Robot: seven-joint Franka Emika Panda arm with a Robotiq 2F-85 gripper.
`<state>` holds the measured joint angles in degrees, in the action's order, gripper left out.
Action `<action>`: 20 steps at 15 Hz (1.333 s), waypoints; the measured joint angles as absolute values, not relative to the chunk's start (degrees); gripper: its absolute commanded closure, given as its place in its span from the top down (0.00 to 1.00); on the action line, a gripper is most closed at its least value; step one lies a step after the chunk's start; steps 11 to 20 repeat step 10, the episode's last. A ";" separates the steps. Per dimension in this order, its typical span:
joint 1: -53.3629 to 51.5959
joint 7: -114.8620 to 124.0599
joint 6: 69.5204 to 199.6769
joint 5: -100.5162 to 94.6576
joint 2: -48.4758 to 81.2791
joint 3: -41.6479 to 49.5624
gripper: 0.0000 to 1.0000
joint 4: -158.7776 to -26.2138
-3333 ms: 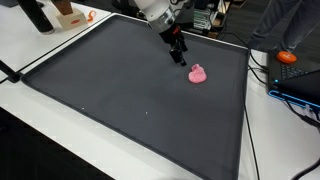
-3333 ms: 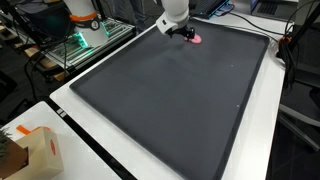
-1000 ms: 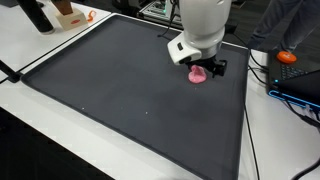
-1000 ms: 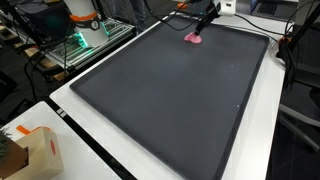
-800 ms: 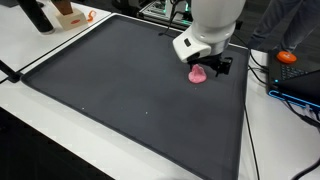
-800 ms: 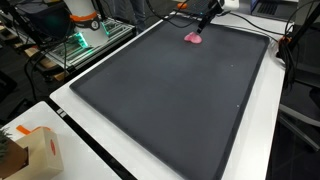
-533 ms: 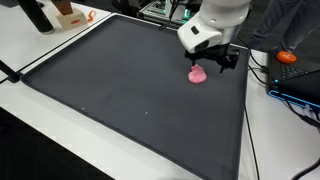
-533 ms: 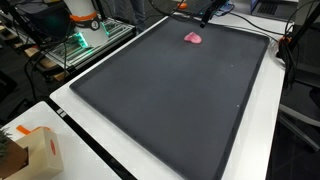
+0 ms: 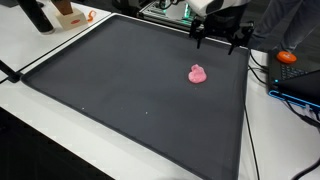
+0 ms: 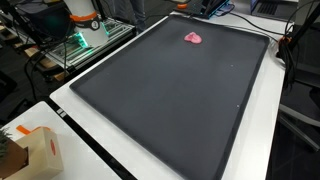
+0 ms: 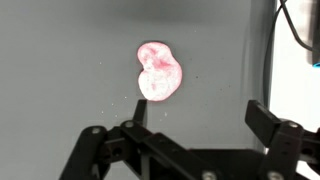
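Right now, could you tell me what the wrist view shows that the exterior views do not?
Only the wrist view shows the pale centre of the pink toy close up. Only the exterior views show far more of the dark mat and its edges, plus, in an exterior view each, a cardboard box and an orange object. Shared: the pink toy lies on the dark mat, apart from the open, empty end effector.

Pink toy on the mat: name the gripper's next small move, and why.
Probably rise further from the pink toy: the gripper hangs open above it, holding nothing, and the toy lies alone on the dark mat.
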<state>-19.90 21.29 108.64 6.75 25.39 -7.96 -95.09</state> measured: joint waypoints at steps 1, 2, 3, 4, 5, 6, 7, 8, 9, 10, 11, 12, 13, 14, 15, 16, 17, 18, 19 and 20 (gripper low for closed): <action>-19.90 21.34 107.98 6.75 24.60 -8.04 1.00 -95.37; -19.90 21.52 107.46 6.75 23.83 -8.12 1.00 -95.70; -19.90 21.72 106.96 6.75 23.03 -8.18 1.00 -96.19; -19.90 21.96 106.35 6.75 22.37 -8.23 1.00 -96.58; -19.90 22.24 105.79 6.75 21.77 -8.27 1.00 -96.90; -19.90 22.47 105.44 6.75 21.21 -8.30 1.00 -97.25; -19.87 22.50 105.42 6.75 20.96 -8.36 1.00 -97.31; -19.83 22.50 105.42 6.75 20.98 -8.42 1.00 -97.18; -19.80 22.50 105.42 6.75 21.06 -8.42 1.00 -97.09; -19.78 22.50 105.42 6.75 21.12 -8.42 1.00 -97.08; -19.78 22.50 105.42 6.75 21.12 -8.42 1.00 -97.08; -19.78 22.50 105.42 6.75 21.12 -8.42 1.00 -97.08; -19.78 22.50 105.42 6.75 21.12 -8.42 1.00 -97.08; -19.78 22.50 105.42 6.75 21.12 -8.42 1.00 -97.08; -19.78 22.50 105.42 6.75 21.12 -8.42 1.00 -97.08; -19.78 22.50 105.42 6.75 21.12 -8.42 1.00 -97.08; -19.78 22.50 105.42 6.75 21.12 -8.42 1.00 -97.08; -19.78 22.50 105.42 6.75 21.12 -8.42 1.00 -97.08; -19.78 22.50 105.42 6.75 21.12 -8.42 1.00 -97.08; -19.78 22.50 105.42 6.75 21.12 -8.42 1.00 -97.08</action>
